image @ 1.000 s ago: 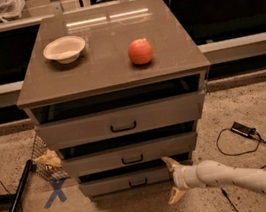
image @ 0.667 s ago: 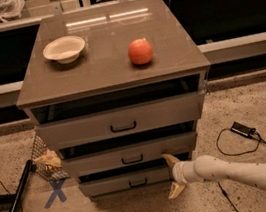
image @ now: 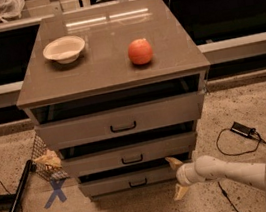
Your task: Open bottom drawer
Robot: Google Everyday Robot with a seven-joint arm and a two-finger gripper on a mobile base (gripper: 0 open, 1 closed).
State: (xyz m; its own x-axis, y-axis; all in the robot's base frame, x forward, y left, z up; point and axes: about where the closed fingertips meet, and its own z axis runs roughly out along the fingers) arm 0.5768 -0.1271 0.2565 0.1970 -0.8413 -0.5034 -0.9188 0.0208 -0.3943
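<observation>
Because the gripper [image: 178, 176] sits with its two fingers [image: 173, 161] spread wide at the right end of the bottom drawer [image: 110, 184], well off the small black handle [image: 138, 182] at the centre of that lowest front, a pull from here would likely catch nothing. It might instead hook the corner and skew the drawer, perhaps jolting the cabinet so that the orange-red fruit [image: 140, 52] rolls on its top. Against a second ago, the gripper has hardly shifted and the drawer front looks no further out, while the white arm [image: 224, 168] has crowded further into the lower right.
</observation>
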